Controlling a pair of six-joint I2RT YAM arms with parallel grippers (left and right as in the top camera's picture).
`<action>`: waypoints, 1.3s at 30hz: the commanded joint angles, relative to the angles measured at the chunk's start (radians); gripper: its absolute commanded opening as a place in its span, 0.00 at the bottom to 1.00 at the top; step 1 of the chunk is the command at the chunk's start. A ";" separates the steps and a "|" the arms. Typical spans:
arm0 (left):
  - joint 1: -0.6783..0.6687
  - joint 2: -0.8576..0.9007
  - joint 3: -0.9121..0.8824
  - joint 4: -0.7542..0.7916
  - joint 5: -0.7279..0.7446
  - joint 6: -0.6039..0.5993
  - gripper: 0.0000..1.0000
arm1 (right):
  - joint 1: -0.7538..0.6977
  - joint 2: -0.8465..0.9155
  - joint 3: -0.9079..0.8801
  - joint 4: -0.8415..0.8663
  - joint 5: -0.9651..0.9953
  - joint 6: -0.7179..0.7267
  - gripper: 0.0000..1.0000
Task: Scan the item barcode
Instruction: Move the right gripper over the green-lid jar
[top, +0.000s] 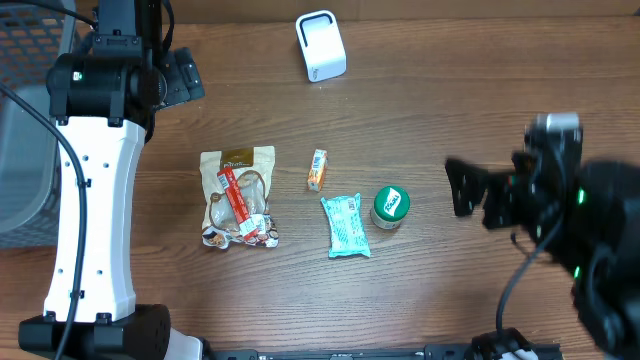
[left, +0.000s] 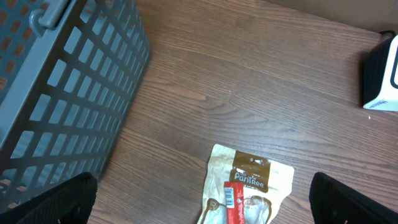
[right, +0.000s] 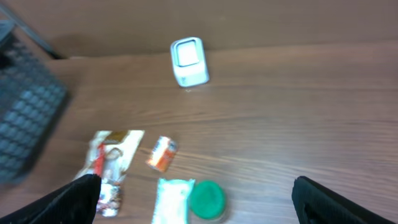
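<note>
Wooden table (top: 480, 110), catalogued from the pincers outward. Right gripper (top: 458, 188): jaws held apart, empty, pointed at green-lidded jar (top: 390, 205), which is near, upright, round, with teal packet (top: 346, 225) just beside it. Left gripper (top: 190, 76): jaws apart, well off. White scanner (top: 320, 45) is set at far edge, open wood between

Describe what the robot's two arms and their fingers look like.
The left arm has a long white link with small black holes, black joints, a green light and a black cable alongside. The right arm looks all black, blurred, with green lights. Both wrist views show black fingers.
</note>
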 joint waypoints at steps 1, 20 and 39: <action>-0.002 -0.007 0.008 0.001 -0.014 0.011 1.00 | -0.006 0.094 0.101 -0.038 -0.140 0.003 1.00; -0.002 -0.007 0.008 0.001 -0.013 0.011 1.00 | 0.014 0.339 0.056 -0.198 -0.187 0.064 0.29; -0.002 -0.007 0.008 0.001 -0.014 0.011 1.00 | 0.203 0.614 -0.043 -0.164 0.076 0.222 0.97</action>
